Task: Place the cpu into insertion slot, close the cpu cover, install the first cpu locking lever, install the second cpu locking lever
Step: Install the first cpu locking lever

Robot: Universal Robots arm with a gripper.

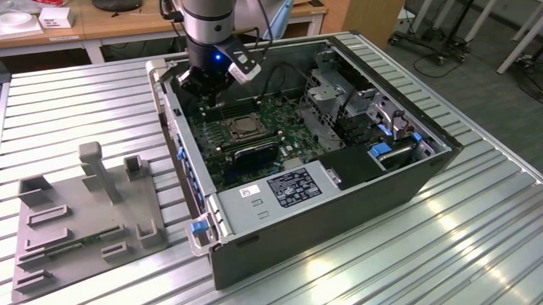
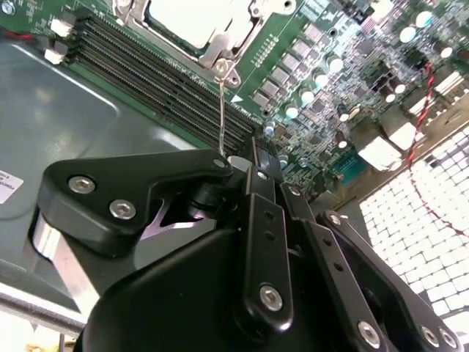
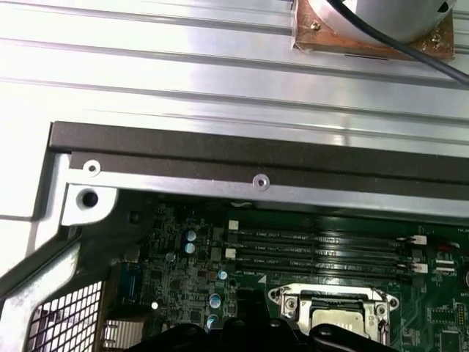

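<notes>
**Item: cpu installation, open desktop computer case [image 1: 339, 222] on slatted aluminium table [image 1: 85, 108].**

- Tool [image 1: 206, 92]: black linkage type on the arm, lowered inside the case over the green motherboard [image 1: 284, 121]. In the second wrist view the tool [image 2: 242, 160] has its tips drawn together beside the free end of a thin wire cpu locking lever [image 2: 220, 110]. It appears closed beside that lever and carries nothing.
- Cpu [image 2: 190, 18]: pale metal face, lying flat in the insertion slot [image 1: 241, 127].
- Cpu cover [image 2: 216, 45]: silvery frame, lying down over the chip's edges, so it is judged closed.
- Key relation: the lever's long axis runs straight from its pivot at the socket corner to the tool tips, crossing the black memory slots [image 2: 161, 81]. The socket therefore lies directly beyond the tips, along the wire. In the exterior view the socket sits just below the tool, slightly toward the exterior view's right.
- Lever status: raised clear of the board and not latched. Whether it is the first or the second lever cannot be told.
- Other contents: power supply [image 1: 288, 184] at the case's near end; grey moulded parts fixture [image 1: 85, 216] on the table, at the exterior view's left, well apart from the case.
- Writing: a dark printed label and a small white sticker [image 1: 252, 190] on the power supply, and a white sticker [image 2: 7, 187] at the edge of the second wrist view. None of this print is legible.
</notes>
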